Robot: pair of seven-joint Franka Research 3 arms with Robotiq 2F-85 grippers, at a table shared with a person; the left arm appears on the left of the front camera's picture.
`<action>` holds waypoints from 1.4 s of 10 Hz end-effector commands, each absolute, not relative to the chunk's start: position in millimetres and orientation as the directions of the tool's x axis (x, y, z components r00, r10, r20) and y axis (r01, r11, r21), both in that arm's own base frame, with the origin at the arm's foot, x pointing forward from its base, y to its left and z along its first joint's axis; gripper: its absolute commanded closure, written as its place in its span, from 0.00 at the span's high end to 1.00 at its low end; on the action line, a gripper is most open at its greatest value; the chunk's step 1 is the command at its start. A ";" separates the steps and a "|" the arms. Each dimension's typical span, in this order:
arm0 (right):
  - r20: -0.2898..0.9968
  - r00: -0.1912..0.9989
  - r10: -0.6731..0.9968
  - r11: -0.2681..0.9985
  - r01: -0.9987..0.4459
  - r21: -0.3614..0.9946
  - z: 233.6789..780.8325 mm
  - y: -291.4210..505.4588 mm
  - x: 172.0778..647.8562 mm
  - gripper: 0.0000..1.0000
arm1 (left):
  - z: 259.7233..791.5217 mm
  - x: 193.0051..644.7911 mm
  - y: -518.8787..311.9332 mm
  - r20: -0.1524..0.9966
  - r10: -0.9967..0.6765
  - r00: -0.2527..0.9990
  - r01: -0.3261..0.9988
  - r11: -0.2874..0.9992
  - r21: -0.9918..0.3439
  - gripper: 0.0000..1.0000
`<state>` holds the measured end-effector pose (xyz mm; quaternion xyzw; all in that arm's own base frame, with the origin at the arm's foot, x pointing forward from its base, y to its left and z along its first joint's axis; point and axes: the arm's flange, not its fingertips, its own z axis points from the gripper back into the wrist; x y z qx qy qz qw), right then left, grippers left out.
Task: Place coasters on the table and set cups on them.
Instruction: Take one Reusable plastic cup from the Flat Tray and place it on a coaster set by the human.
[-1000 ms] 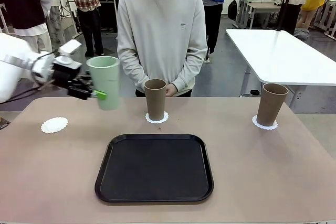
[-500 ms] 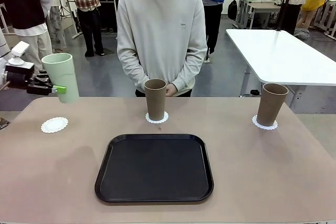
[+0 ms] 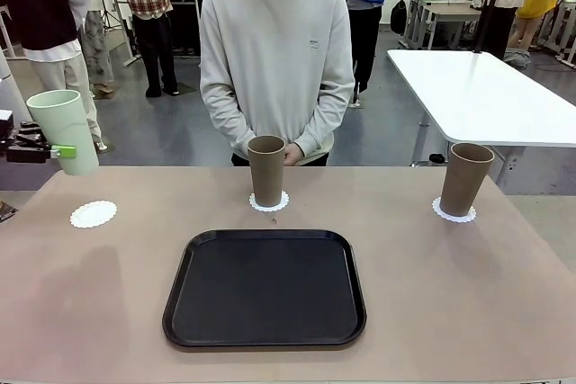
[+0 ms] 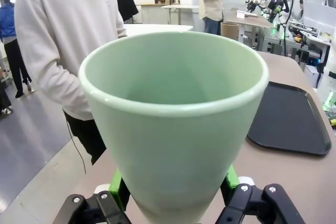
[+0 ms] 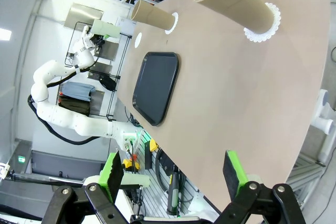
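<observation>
1. Left jaws (image 4: pixel 173 192) pinch the mint cup (image 4: pixel 176 124) near its base, green pads pressed on both sides of it.
2. Front view: the mint cup (image 3: pixel 65 130) hangs in the air at the far left edge, tilted a little, mouth up, above and behind the bare coaster (image 3: pixel 94 214). Cup and coaster are apart.
3. Right jaws (image 5: pixel 176 174) stand spread with nothing between the pads, off the tabletop edge.
4. Tabletop (image 3: pixel 468 294): three coasters in a row along the far side.
5. Middle coaster (image 3: pixel 269 201) carries a tan cup (image 3: pixel 266 170), upright, just in front of the person (image 3: pixel 277 51), whose hands are clasped behind the cup.
6. Right coaster (image 3: pixel 454 211) carries the second tan cup (image 3: pixel 466 178), upright, near the right end.
7. Black tray (image 3: pixel 265 287) lies at the centre, nearer the robot than the coasters, with nothing on it.
8. Right wrist view: both tan cups on their coasters, tray nearer the robot than them, left arm (image 5: pixel 37 79) far off with the mint cup.
</observation>
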<state>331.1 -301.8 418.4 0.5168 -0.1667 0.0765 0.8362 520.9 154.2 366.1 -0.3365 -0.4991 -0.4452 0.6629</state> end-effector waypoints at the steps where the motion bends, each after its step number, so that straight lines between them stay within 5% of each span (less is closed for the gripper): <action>1: 0.360 0.932 -0.046 0.455 -0.301 0.838 418.6 -300.7 330.9 1.00 | 362.2 518.9 160.2 0.967 -0.247 0.071 0.923 0.382 0.030 0.83; 11: 0.360 0.932 -0.046 0.455 -0.301 0.838 418.6 -300.7 330.9 1.00 | 357.4 515.9 165.8 0.959 -0.255 0.127 0.915 0.403 -0.014 0.83; 14: 0.360 0.932 -0.046 0.455 -0.301 0.838 418.6 -300.7 330.9 1.00 | 338.6 515.2 178.9 0.969 -0.244 0.048 0.955 0.295 0.027 0.83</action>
